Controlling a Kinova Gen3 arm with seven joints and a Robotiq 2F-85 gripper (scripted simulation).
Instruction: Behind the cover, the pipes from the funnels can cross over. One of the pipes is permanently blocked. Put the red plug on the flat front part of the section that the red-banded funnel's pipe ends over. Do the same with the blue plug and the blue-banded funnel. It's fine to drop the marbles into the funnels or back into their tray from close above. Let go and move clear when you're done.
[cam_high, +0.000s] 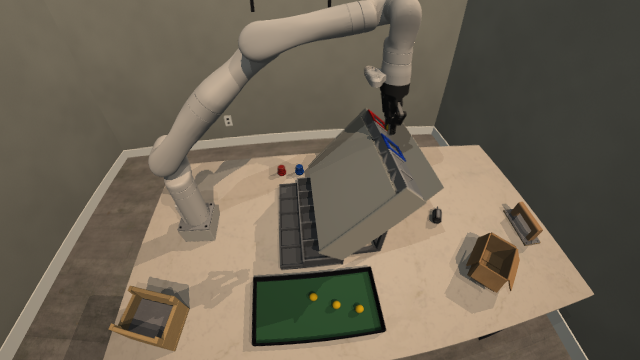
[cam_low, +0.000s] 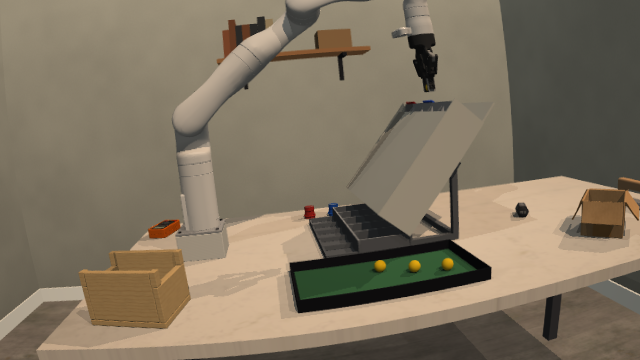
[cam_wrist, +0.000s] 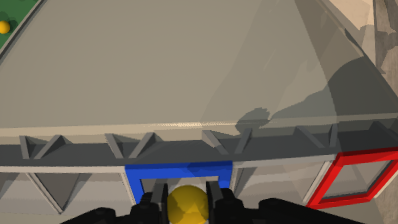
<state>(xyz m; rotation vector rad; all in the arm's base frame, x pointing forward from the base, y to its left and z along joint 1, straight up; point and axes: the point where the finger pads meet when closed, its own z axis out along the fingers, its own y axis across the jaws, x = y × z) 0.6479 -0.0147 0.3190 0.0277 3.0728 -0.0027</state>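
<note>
My gripper (cam_high: 392, 129) (cam_low: 426, 89) (cam_wrist: 187, 198) is shut on a yellow marble (cam_wrist: 187, 206). It hangs close above the top edge of the tilted grey cover (cam_high: 355, 185) (cam_low: 420, 160) (cam_wrist: 150, 65). In the wrist view the marble sits right over the blue-banded funnel (cam_wrist: 177, 170) (cam_high: 385, 136). The red-banded funnel (cam_wrist: 360, 156) (cam_high: 376, 119) is two along to the right. The red plug (cam_high: 281, 170) (cam_low: 309, 212) and the blue plug (cam_high: 299, 169) (cam_low: 332, 207) stand on the table behind the grey sectioned tray (cam_high: 290, 220) (cam_low: 335, 235). Three yellow marbles (cam_high: 336, 304) (cam_low: 414, 265) lie in the green tray (cam_high: 280, 315) (cam_low: 340, 280).
A wooden crate (cam_high: 150, 315) stands at the front left. An open cardboard box (cam_high: 492, 260), a small black object (cam_high: 436, 215) and a wooden holder (cam_high: 524, 222) are on the right. An orange device (cam_low: 164, 228) lies by the arm's base.
</note>
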